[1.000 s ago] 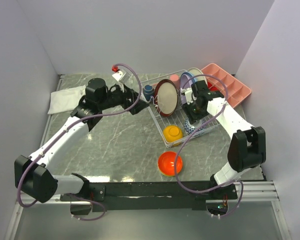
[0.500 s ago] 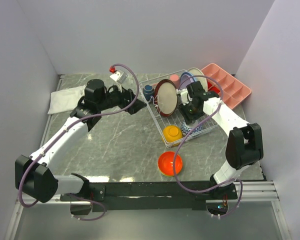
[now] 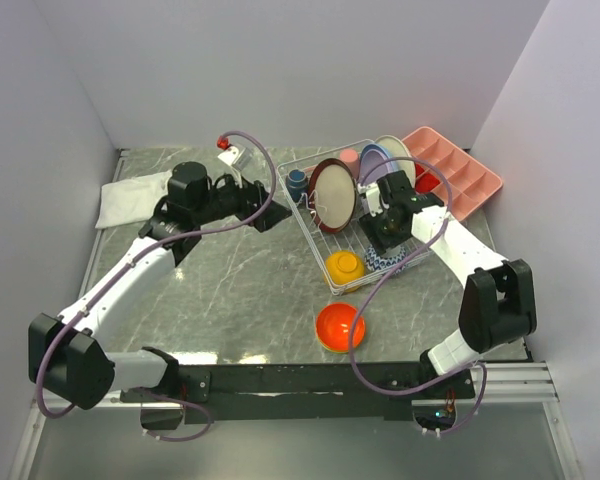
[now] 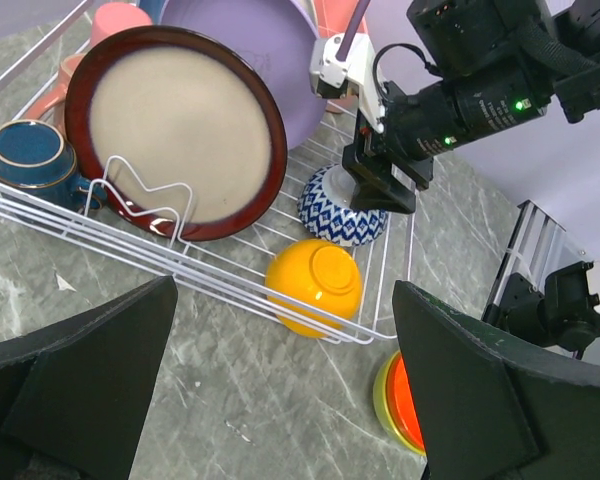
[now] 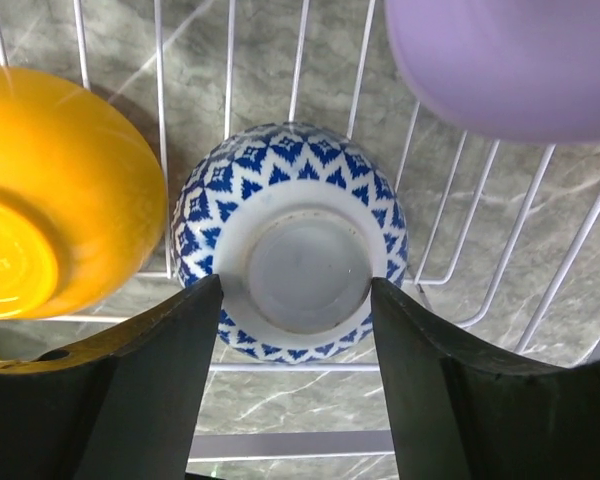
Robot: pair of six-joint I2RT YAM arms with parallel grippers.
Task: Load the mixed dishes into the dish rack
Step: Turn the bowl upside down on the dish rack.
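The small blue-and-white zigzag bowl sits upside down in the white wire dish rack, between the fingers of the right gripper; I cannot tell if they pinch it. The left gripper is wide open and empty. If the right one lifts while pinching, the bowl could tip onto the round yellow bowl beside it.

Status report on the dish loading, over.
Left gripper open, empty. Right gripper open, straddling upturned patterned bowl in dish rack. Red-orange bowl on table. Nothing blocking.
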